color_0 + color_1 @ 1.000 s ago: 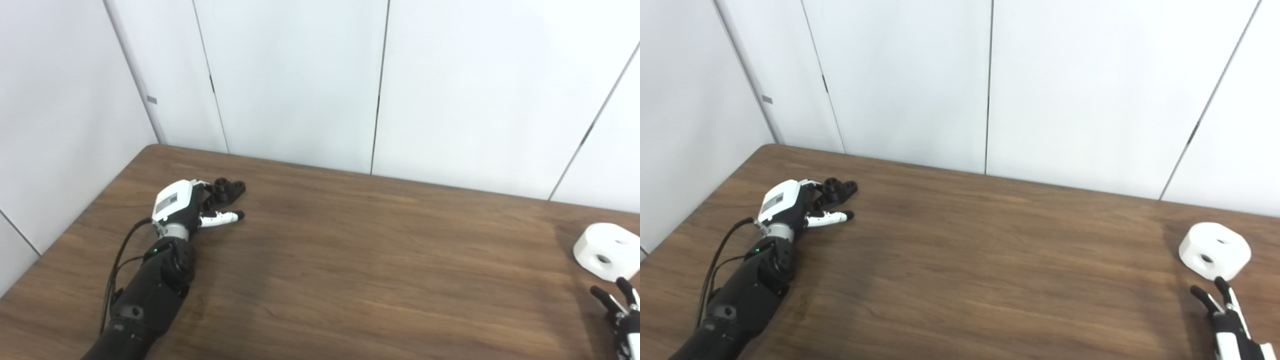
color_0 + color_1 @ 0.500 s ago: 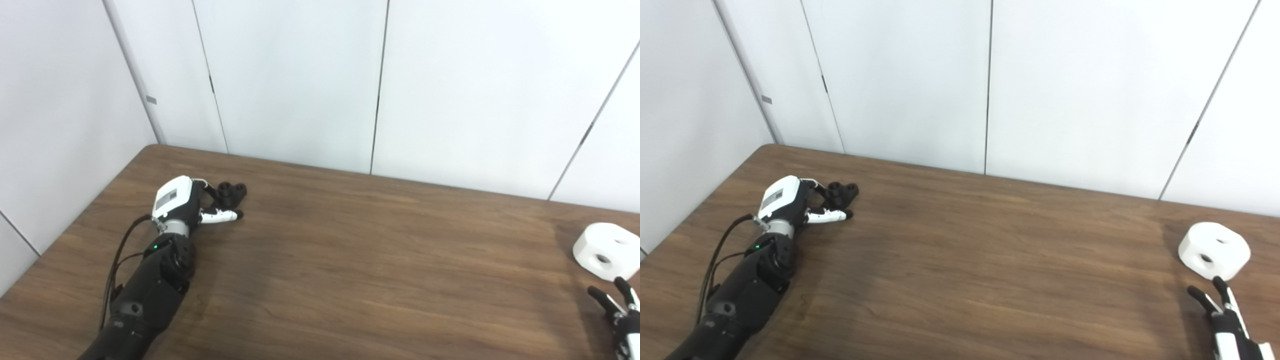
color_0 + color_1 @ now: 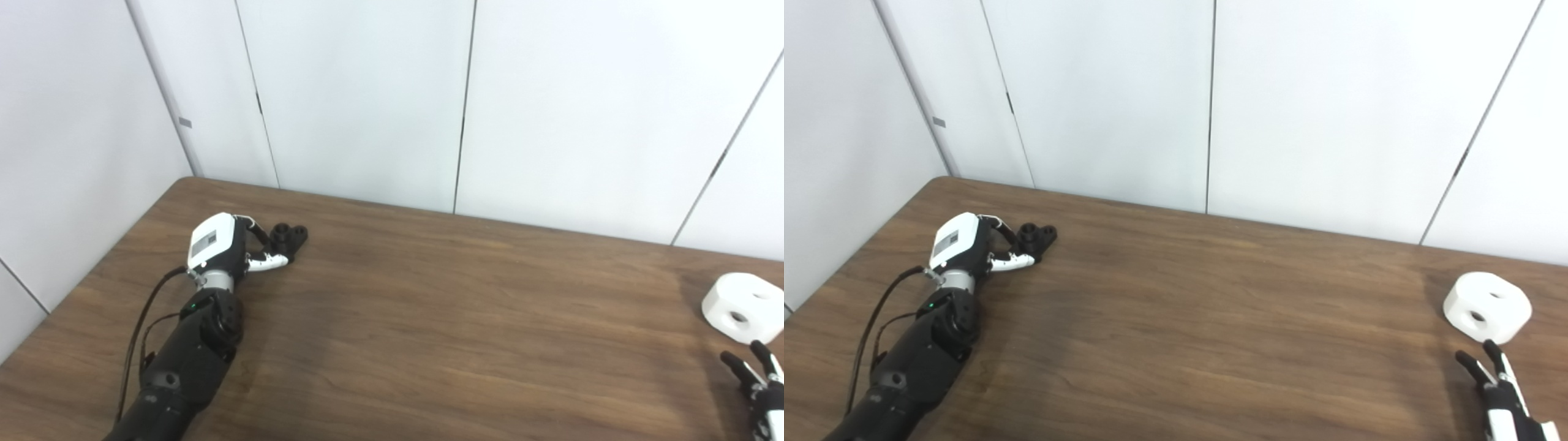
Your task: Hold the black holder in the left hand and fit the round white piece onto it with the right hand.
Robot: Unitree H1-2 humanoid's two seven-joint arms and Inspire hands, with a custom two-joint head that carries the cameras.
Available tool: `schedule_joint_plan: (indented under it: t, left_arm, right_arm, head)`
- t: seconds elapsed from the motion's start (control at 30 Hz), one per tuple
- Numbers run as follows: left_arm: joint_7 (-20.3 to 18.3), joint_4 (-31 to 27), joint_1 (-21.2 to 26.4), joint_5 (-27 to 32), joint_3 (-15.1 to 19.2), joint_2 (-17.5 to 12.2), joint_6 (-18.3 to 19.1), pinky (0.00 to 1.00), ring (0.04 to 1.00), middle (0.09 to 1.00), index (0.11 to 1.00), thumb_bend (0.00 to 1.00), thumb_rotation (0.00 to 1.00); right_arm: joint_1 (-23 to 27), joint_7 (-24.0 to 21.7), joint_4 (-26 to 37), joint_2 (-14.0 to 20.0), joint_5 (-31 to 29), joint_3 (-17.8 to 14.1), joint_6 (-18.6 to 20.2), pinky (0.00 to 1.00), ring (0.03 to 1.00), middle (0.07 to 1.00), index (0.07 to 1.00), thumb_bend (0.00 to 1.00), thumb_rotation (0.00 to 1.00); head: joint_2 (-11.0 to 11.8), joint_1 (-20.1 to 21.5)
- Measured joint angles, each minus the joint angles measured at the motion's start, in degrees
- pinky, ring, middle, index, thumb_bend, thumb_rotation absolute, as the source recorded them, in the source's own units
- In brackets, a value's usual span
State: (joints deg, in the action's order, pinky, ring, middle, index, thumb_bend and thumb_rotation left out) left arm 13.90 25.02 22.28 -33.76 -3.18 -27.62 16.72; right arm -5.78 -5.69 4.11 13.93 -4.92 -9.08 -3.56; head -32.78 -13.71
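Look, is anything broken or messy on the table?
No, nothing stands out. The black holder sits by the left robot hand, the round white piece lies whole near the right robot hand, and the table shows no spills.

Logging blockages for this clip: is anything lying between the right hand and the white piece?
Nothing visible. The right hand sits just short of the white piece, fingers apart, with only bare table between them. The black holder is far off by the left hand.

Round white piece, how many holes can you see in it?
2 on the round white plastic piece at the wooden table's right end: one in its top face, one in its near side. Others may be hidden.
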Motion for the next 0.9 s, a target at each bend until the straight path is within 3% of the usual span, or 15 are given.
schedule_joint_plan:
  t: [0.23,0.6,0.9]
  left_arm:
    - [-1.71,-3.21,-1.1,-0.02,-0.72,-0.19,0.4,0.79,0.857,0.746,0.485,0.52,0.04]
    - [-10.09,-16.35,-6.48,3.3,-1.14,2.04,1.75,0.83,0.876,0.772,0.486,0.52,0.05]
    - [-17.44,-29.43,-11.25,3.14,-7.12,4.58,2.86,0.88,0.856,0.766,0.486,0.52,0.05]
  right_arm:
    - [-0.21,0.11,0.51,-0.52,-0.07,0.02,0.31,1.0,0.949,0.884,0.961,0.62,0.99]
    - [-0.35,1.23,1.25,-1.03,0.62,0.66,0.84,1.0,0.922,0.875,0.95,0.59,0.99]
    - [-0.33,1.98,1.78,-1.64,2.04,1.58,0.99,0.97,0.912,0.873,0.95,0.62,0.98]
  head:
    - [-0.26,0.62]
    - [-0.97,2.9]
    - [-1.93,6.06]
